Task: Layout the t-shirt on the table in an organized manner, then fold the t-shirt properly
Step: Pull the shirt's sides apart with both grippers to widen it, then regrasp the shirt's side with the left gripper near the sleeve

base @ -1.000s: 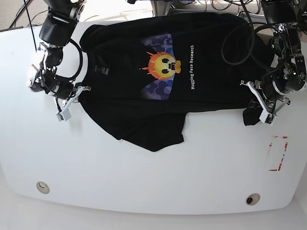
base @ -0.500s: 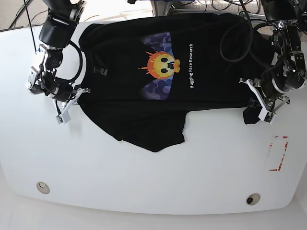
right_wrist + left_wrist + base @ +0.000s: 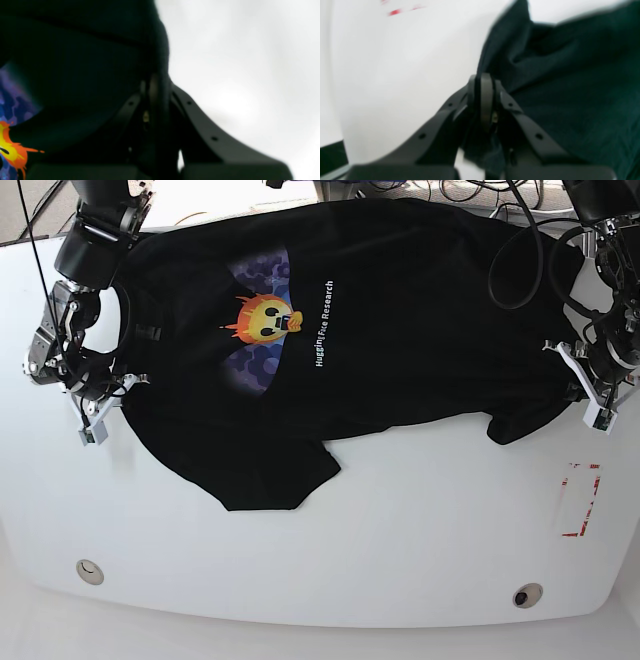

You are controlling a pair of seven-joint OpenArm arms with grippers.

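Note:
The black t-shirt (image 3: 380, 330) lies stretched across the far half of the white table (image 3: 400, 520), its sun-face print (image 3: 265, 318) facing up and a flap hanging toward the front left. My left gripper (image 3: 592, 402) is at the shirt's right edge. In the left wrist view it (image 3: 483, 85) is shut on a fold of the dark cloth (image 3: 570, 100). My right gripper (image 3: 100, 408) is at the shirt's left edge. In the right wrist view it (image 3: 155, 82) is shut on the black cloth (image 3: 75, 75), with the print (image 3: 10, 150) at the lower left.
A red tape mark (image 3: 580, 500) is on the table's right side, also seen blurred in the left wrist view (image 3: 395, 11). Two small round holes (image 3: 89, 570) (image 3: 526, 595) sit near the front edge. Cables (image 3: 450, 190) hang behind the table's far edge.
Both arms have moved apart and the shirt has slid to the left, pulled wider and flatter. The print has shifted left with it.

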